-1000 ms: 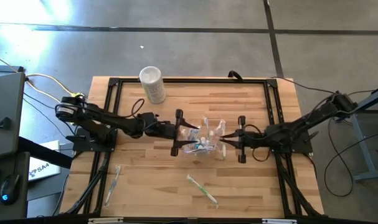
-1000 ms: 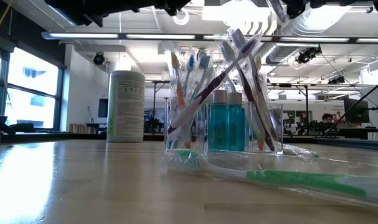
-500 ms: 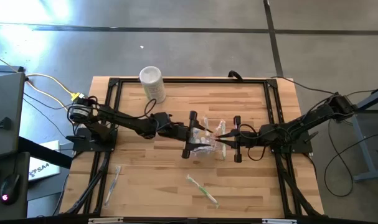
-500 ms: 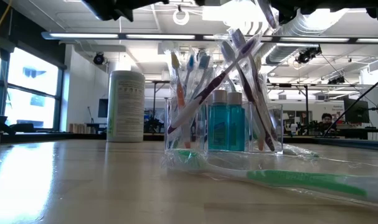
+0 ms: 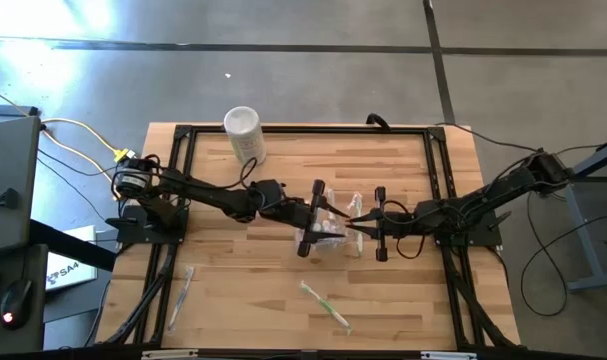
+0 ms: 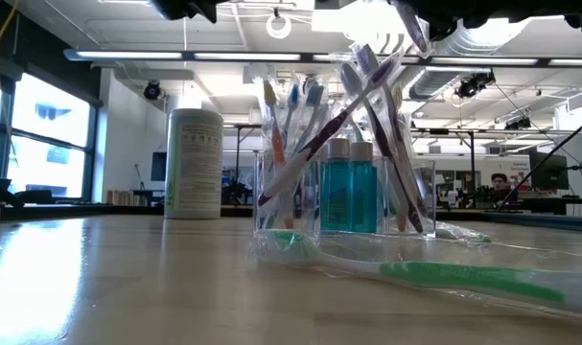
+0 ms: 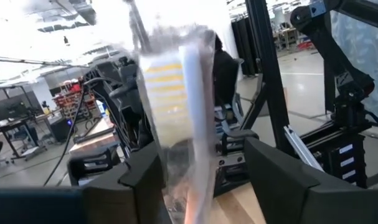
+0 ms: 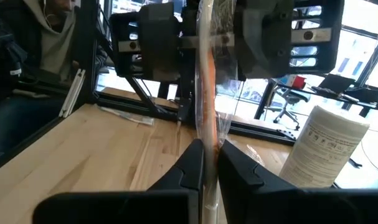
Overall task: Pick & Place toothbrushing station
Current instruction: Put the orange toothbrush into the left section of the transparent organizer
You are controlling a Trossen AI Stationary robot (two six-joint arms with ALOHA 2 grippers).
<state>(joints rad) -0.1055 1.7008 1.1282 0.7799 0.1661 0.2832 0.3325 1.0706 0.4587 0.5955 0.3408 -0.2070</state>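
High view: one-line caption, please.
Both grippers, left and right, meet over the clear cup of toothbrushes at table centre.

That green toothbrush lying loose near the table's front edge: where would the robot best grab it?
Probably mid-handle, from straight above. The green toothbrush lies flat and slanted on the table, apart from the cup, so a hand would turn its fingers across the slim handle.

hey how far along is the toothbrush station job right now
Mostly filled: the clear cup already stands upright holding several toothbrushes and two small teal bottles. In hand: the right gripper is shut on a wrapped toothbrush above the cup, with the left gripper open around it. Left: a green toothbrush and another near the left edge lie on the table.
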